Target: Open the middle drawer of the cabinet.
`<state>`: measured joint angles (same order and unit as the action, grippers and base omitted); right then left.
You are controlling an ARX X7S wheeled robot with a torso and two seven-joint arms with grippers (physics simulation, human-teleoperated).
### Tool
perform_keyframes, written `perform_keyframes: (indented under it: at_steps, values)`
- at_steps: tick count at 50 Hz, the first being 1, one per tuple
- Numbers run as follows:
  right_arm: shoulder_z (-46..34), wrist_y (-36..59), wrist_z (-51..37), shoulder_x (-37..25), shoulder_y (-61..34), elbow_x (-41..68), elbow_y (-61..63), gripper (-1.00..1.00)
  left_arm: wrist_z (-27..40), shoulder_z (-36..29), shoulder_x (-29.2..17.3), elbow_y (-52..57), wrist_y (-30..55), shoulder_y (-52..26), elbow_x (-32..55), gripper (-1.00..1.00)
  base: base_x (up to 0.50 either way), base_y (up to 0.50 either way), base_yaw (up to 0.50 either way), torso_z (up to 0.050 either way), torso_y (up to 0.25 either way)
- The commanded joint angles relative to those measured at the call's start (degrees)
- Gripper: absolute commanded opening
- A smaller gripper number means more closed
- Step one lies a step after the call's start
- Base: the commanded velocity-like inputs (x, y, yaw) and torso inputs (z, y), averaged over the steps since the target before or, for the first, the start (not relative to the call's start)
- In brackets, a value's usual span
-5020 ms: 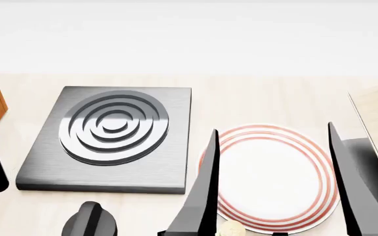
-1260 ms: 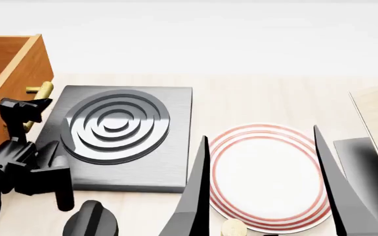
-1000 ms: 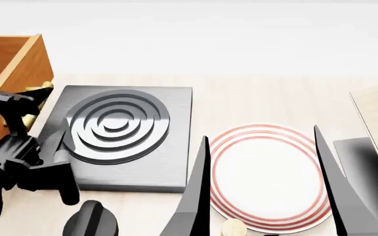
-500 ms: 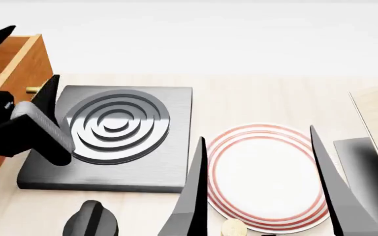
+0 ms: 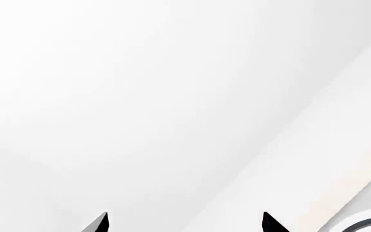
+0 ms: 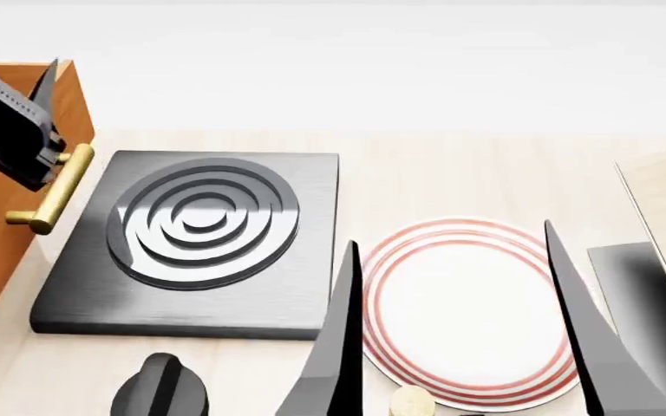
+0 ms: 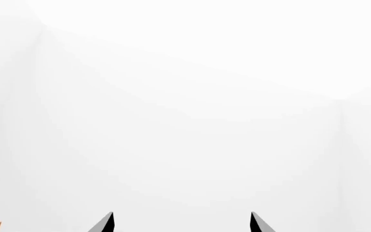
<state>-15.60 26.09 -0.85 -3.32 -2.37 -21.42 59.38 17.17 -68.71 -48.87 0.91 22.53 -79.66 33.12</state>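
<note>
We observe a dark grey stove plate (image 6: 188, 247) lying flat on the pale worktop (image 6: 449, 173). We note a red-ringed white plate (image 6: 466, 312) near it.

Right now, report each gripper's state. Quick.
Left gripper: open, fingertips apart, holding nothing, clear of the brass handle.
Right gripper: open, fingertips apart, holding nothing.

No readable text, labels, brands or numbers on any surface, all views

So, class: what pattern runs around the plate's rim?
Thin red concentric rings on the white plate, clearest in the head view.
</note>
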Motion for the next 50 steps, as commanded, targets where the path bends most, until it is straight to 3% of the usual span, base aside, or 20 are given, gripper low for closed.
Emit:
perform_keyframes:
  at_steps: [1,28,50]
  values:
    - [0.21,0.07,0.52,0.43,-0.05,-0.12,0.1,1.0,-3.31,4.6,0.55,-1.45,5.66,-2.08,11.86,1.0,0.0,0.0,0.0,0.0,0.0]
    - [-0.4,0.25,-0.89,-0.76,-0.29,0.42,-0.55,1.0,-5.92,12.67,5.06,-13.4,14.09,-2.65,31.57,1.0,0.0,0.0,0.0,0.0,0.0]
    - [-1.07,0.08,-2.03,-1.74,-0.09,0.7,-0.94,1.0,-4.17,11.94,7.34,-17.97,12.53,-1.21,29.03,1.0,0.0,0.0,0.0,0.0,0.0]
